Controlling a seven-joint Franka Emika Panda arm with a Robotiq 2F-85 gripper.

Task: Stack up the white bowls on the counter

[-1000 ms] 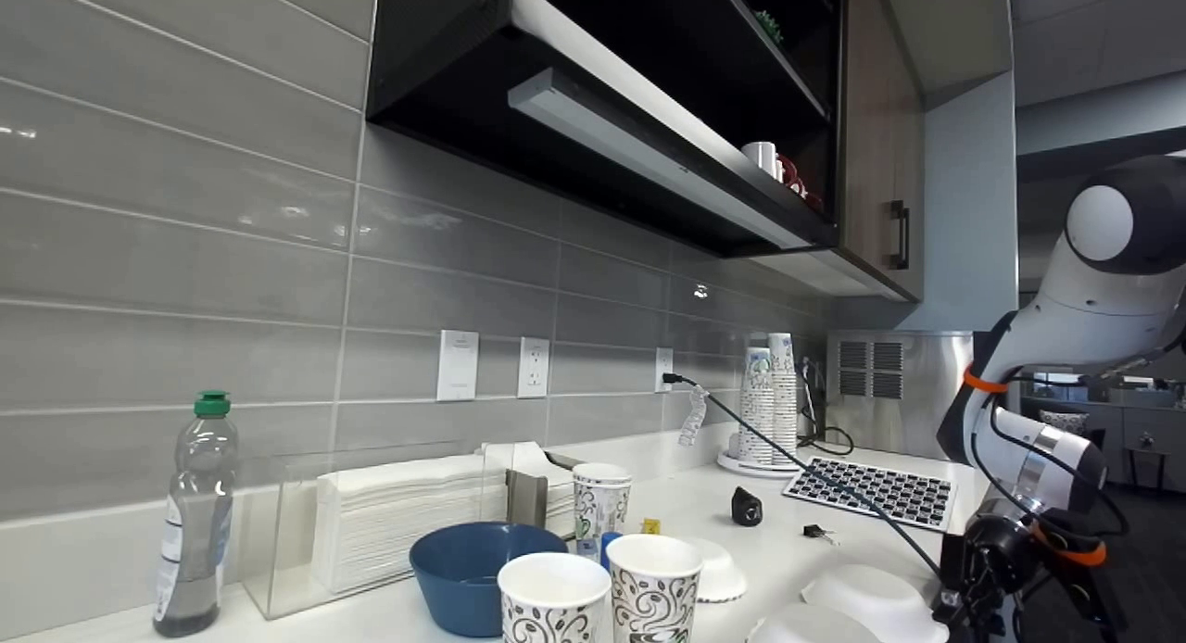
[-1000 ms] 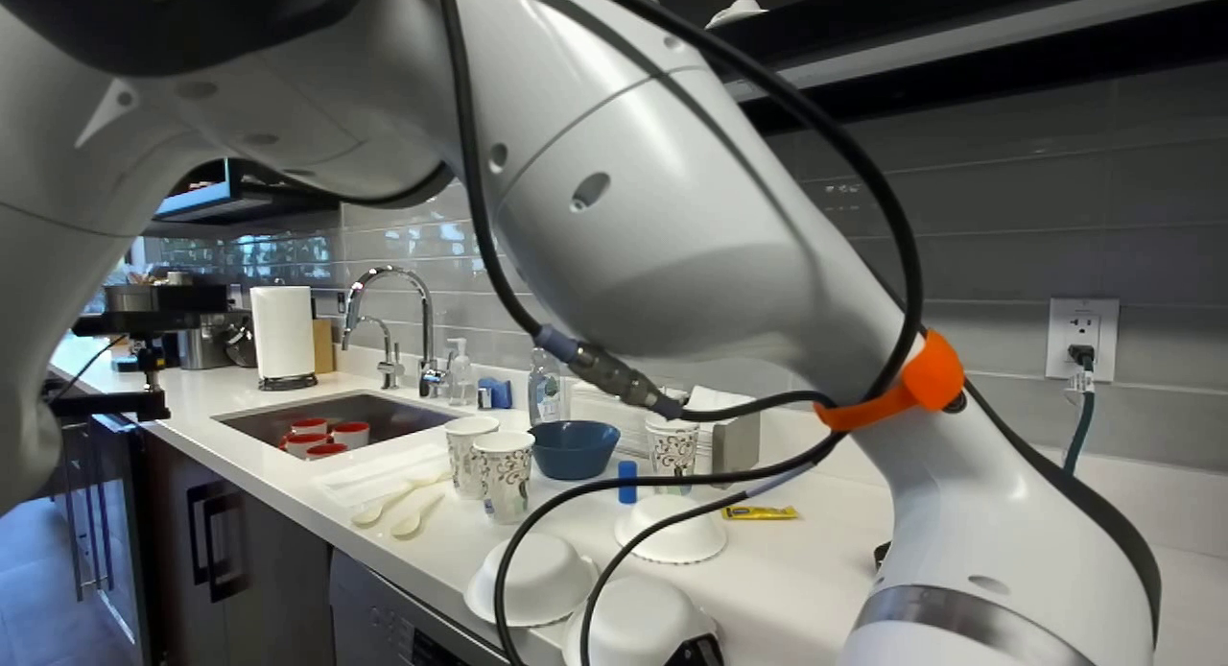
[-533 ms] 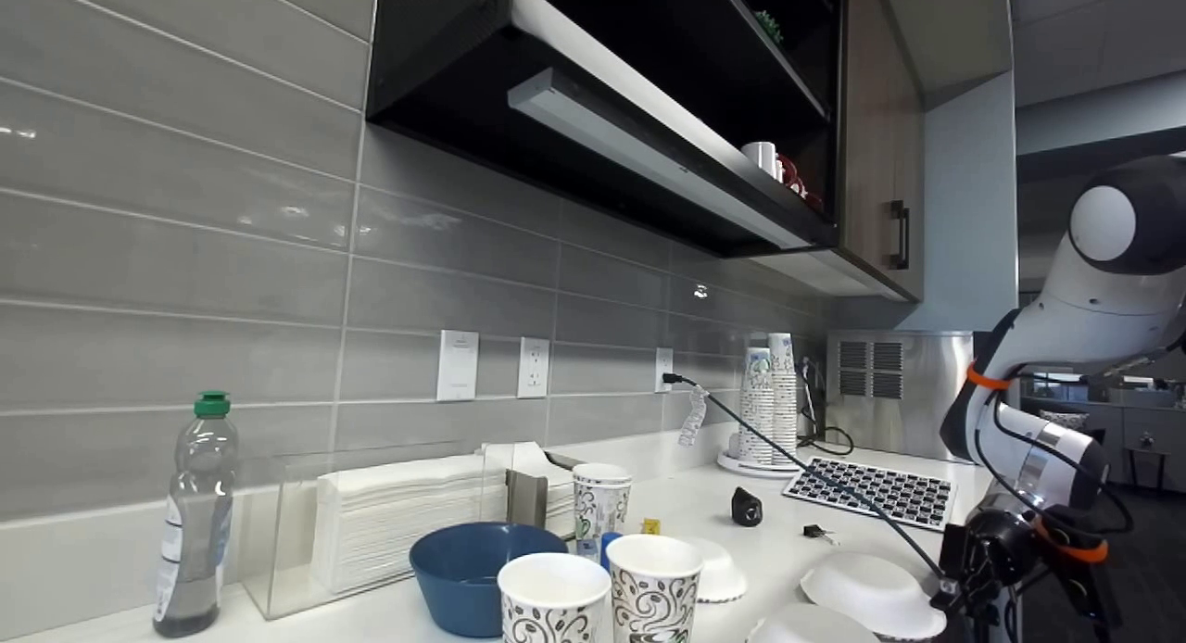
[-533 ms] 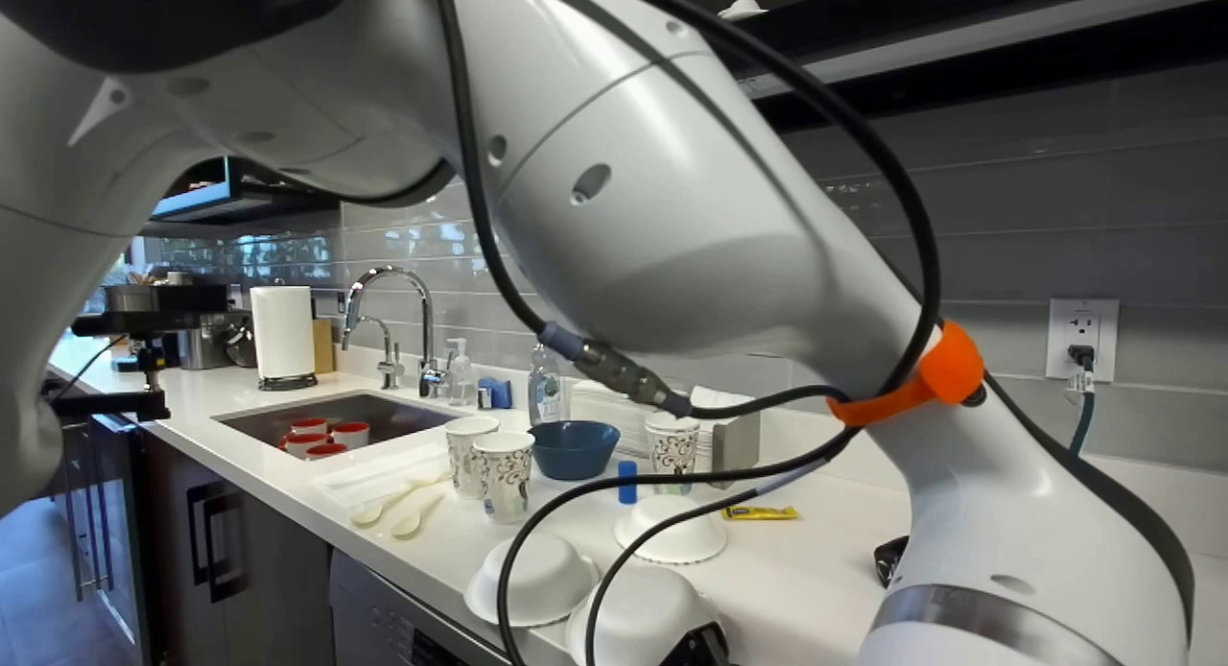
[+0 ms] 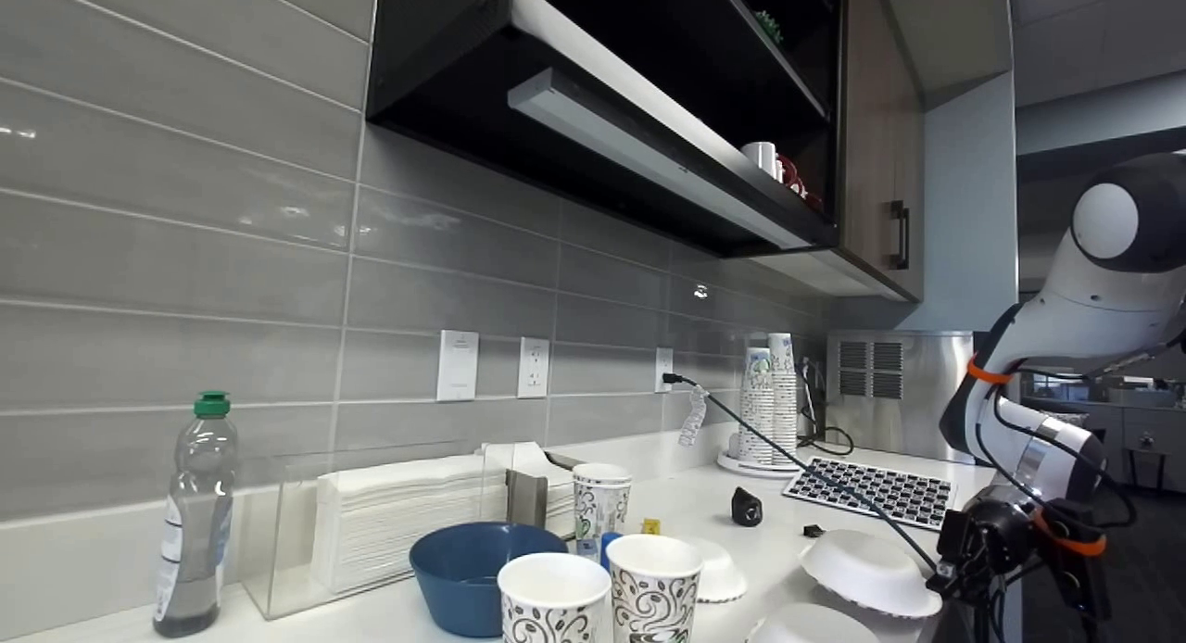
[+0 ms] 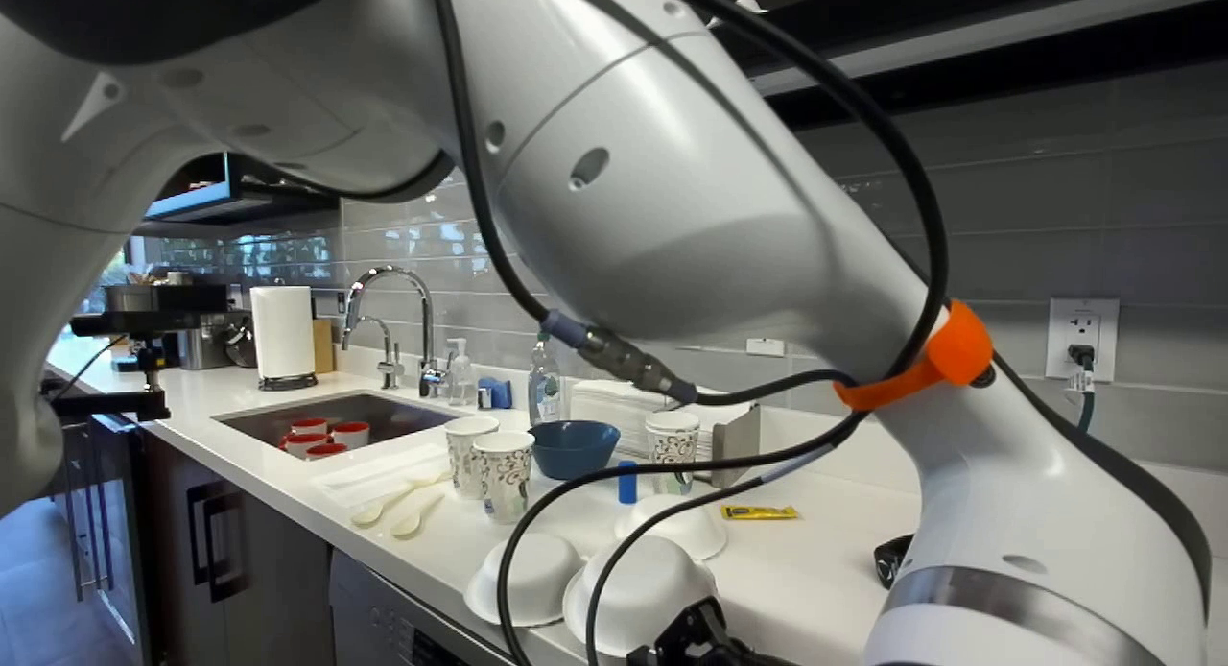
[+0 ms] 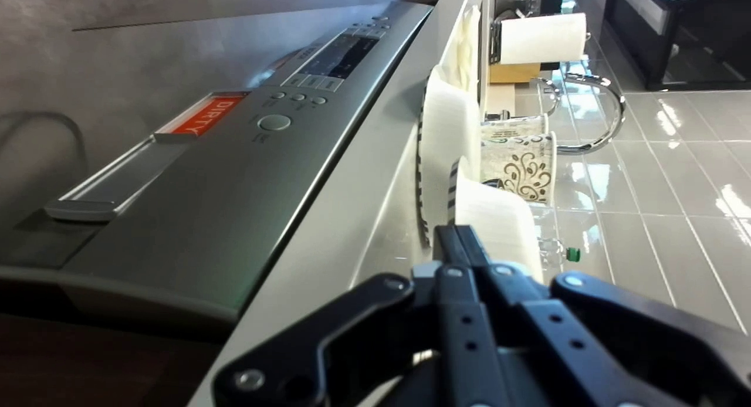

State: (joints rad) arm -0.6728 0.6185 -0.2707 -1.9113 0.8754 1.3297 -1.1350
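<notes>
Grey tiles [image 5: 185,291] are backing the bench [image 6: 796,580]; near its front edge the pincer [image 7: 459,237] is gripping an inverted white bowl [image 6: 652,589] by the rim, probably needing height to clear the neighbouring bowl [image 6: 539,580].

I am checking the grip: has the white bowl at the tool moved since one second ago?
Yes, upward: in an exterior view, the white bowl appeared lower than the neighbouring bowl, which has stayed put; now their tops look about level.
</notes>
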